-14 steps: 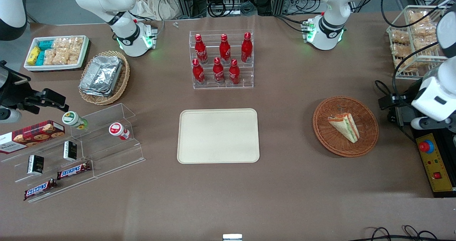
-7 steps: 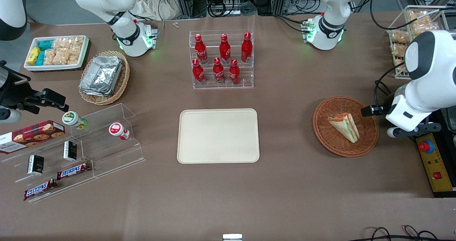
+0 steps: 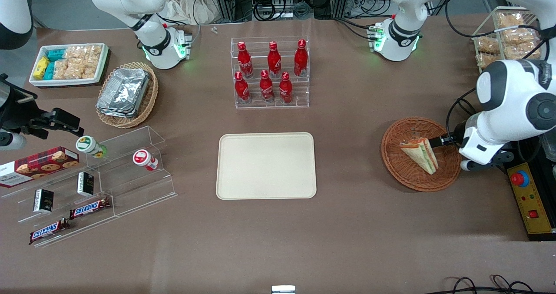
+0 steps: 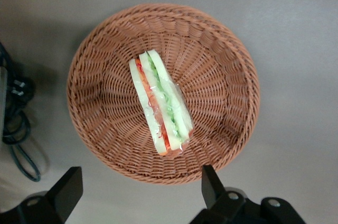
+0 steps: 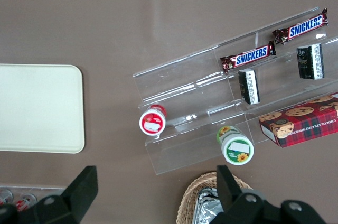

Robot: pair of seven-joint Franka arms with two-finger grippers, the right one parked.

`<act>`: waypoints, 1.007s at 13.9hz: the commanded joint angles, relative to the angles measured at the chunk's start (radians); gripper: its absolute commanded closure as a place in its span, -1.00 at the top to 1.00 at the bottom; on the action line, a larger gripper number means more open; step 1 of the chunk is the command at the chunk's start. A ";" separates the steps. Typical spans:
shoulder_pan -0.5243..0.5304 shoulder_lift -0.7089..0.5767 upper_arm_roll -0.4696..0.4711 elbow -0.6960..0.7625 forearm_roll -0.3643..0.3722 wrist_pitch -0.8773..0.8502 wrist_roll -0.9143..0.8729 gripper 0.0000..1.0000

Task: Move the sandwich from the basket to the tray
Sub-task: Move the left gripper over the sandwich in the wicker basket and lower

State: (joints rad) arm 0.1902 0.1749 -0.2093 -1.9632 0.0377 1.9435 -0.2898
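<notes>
Your gripper (image 4: pixel 141 189) hangs over the basket (image 3: pixel 406 174), above the rim on the working arm's end of the table, with its fingers (image 4: pixel 66 189) spread wide and nothing between them. In the wrist view the two fingertips sit apart by roughly the width of the basket's floor, just outside the woven rim, and they touch neither wicker nor food. The sandwich (image 3: pixel 420 154) lies in the middle of the basket, resting on its side so that you can see the white bread, the green layer and the orange-red layer edge-on through the clear wrap. It is a wedge, with its point turned toward the front camera. The tray (image 3: pixel 266 165) lies flat on the table, well apart from the basket toward the parked arm's end, at about the same distance from the front camera. The red bottles (image 3: pixel 269 71) stand in their clear rack farther from that camera than the tray.
</notes>
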 commanded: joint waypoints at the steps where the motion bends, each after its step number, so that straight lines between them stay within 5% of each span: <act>1: 0.015 -0.003 -0.010 -0.069 -0.022 0.086 -0.031 1.00; 14: 0.035 0.138 -0.013 -0.134 -0.058 0.325 -0.182 1.00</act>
State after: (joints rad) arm 0.2182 0.3112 -0.2113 -2.0662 -0.0162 2.2227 -0.4354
